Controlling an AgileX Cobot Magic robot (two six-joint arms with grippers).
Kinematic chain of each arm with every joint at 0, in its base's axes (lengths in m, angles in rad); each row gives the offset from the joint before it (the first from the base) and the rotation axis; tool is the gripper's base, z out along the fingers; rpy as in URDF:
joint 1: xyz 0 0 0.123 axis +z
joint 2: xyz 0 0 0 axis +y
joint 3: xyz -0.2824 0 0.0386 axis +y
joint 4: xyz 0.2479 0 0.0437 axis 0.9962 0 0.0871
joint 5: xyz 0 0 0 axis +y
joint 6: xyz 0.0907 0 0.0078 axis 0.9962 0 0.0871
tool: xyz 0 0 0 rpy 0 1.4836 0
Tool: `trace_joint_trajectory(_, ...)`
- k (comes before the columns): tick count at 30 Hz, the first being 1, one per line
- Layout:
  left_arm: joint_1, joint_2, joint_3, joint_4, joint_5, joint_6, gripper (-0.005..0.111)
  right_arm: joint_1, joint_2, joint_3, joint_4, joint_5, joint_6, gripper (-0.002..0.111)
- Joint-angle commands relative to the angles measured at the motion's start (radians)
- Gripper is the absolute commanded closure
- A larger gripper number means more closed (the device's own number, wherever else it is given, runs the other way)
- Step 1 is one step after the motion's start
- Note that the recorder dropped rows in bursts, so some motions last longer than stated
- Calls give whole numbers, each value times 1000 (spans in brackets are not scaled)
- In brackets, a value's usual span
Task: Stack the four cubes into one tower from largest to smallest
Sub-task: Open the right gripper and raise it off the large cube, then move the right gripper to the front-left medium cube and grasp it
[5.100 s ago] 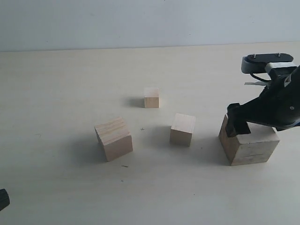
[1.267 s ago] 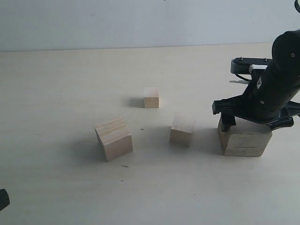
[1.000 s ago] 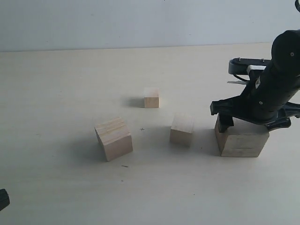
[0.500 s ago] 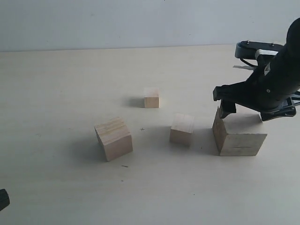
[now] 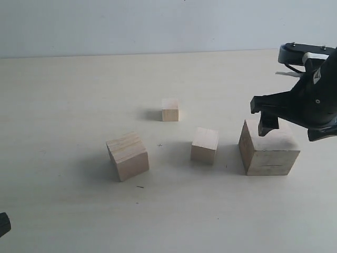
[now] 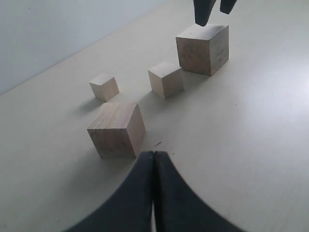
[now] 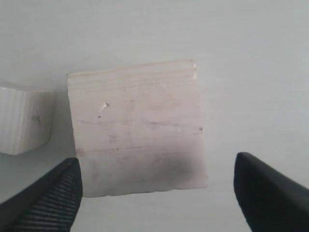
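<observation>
Right tool (image 5: 288,133) spread just above largest cube (image 5: 271,155) | edges unclamped (both sides)

A pale, matte table (image 5: 79,79) is carrying everything directly on its surface, each piece sitting apart from the others. The largest cube (image 5: 269,155) is resting at the right, with the third-largest cube (image 5: 205,145) lying near it on the left. The smallest cube (image 5: 170,109) is sitting farther back, and the second-largest cube (image 5: 127,156) (turned slightly askew) is sitting well left.
</observation>
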Motion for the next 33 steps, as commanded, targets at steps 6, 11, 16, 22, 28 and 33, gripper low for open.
trace_joint_trajectory(6,2,-7,0,-3,-6,-4,107,177,-28,-44,78,-87,-319,31)
trace_joint_trajectory(11,2,-7,0,-3,-6,-4,107,247,23,-187,78,-26,-562,31)
trace_joint_trajectory(16,2,-7,0,-3,-6,-4,107,247,117,-311,99,125,-818,31)
trace_joint_trajectory(22,2,-7,0,-3,-6,-4,107,307,191,-436,218,186,-720,31)
trace_joint_trajectory(28,2,-7,0,-3,-6,-4,107,445,269,-523,214,187,-614,31)
trace_joint_trajectory(33,2,-7,0,-3,-6,-4,107,510,364,-607,202,187,-517,31)
